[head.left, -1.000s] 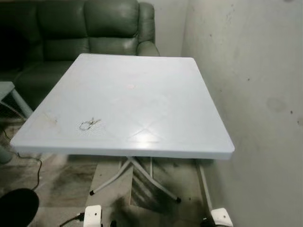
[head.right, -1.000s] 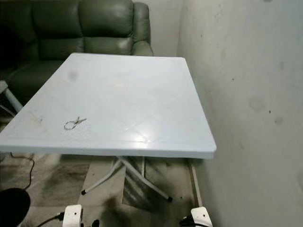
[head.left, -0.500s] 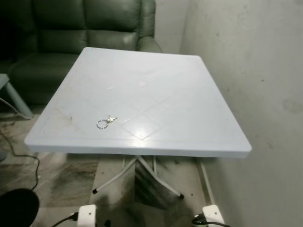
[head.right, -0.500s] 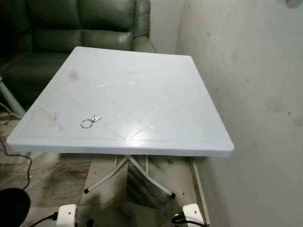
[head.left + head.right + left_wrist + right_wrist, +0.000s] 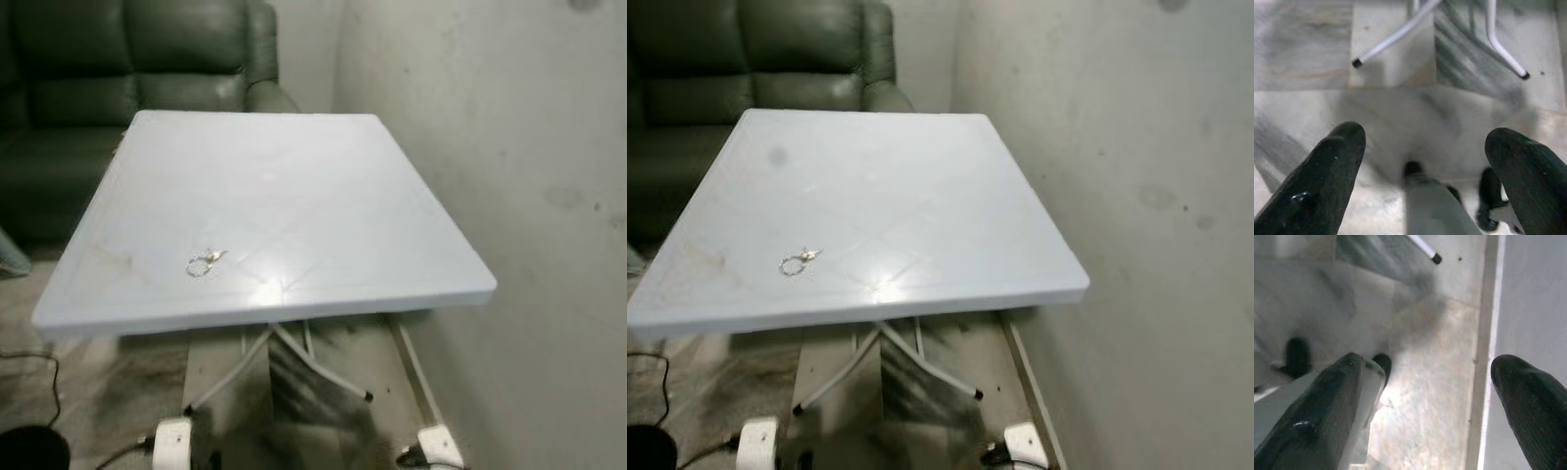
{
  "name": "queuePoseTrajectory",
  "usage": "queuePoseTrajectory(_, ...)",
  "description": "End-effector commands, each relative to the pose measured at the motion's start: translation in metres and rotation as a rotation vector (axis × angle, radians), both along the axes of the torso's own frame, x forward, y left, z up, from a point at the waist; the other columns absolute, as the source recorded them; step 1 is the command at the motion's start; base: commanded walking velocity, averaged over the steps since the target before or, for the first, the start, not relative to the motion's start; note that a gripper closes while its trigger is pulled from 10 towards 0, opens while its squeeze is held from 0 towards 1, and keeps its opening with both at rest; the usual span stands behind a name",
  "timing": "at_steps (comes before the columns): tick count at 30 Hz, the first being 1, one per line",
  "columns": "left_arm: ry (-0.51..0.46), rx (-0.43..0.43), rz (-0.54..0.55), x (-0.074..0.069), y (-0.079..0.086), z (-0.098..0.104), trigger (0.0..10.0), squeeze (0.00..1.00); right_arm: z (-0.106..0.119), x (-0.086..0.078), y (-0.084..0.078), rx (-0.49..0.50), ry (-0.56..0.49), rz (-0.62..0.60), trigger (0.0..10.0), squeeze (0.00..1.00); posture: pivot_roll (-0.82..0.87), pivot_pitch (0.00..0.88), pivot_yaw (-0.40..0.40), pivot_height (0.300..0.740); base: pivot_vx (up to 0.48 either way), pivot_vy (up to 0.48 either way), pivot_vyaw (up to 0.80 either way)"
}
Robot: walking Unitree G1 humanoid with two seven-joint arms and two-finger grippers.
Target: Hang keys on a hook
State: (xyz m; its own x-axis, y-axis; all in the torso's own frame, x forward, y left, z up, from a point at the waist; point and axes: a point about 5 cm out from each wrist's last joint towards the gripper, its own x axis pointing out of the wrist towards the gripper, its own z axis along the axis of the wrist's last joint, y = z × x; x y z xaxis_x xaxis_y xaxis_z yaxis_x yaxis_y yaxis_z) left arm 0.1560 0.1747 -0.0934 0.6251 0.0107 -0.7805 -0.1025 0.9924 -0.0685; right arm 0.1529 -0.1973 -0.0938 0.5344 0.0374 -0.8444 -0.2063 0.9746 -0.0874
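Left gripper (image 5: 1425, 161) agape (above floor (image 5: 1308, 58))

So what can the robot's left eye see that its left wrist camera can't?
The left eye view has the keys lying on the white table, with a green sofa behind and a wall alongside. The left wrist view has the open left gripper above the floor. Both show the table's metal legs and the floor.

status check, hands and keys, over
Left hand and right hand open, hanging low over the floor. Keys lie untouched on the table, near its front edge. Nothing on the table blocks them.
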Motion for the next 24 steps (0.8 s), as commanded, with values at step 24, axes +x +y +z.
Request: queuePoseTrajectory(24, 0.019, 0.038, 0.027, -0.0041, 0.0145, -0.0004, 10.0, 0.0, 0.002, 0.0076, 0.0101, 0.041, -0.027, -0.006, 10.0, 0.0, -0.05, 0.0, -0.025, 0.74, 0.0, 0.373, 0.0)
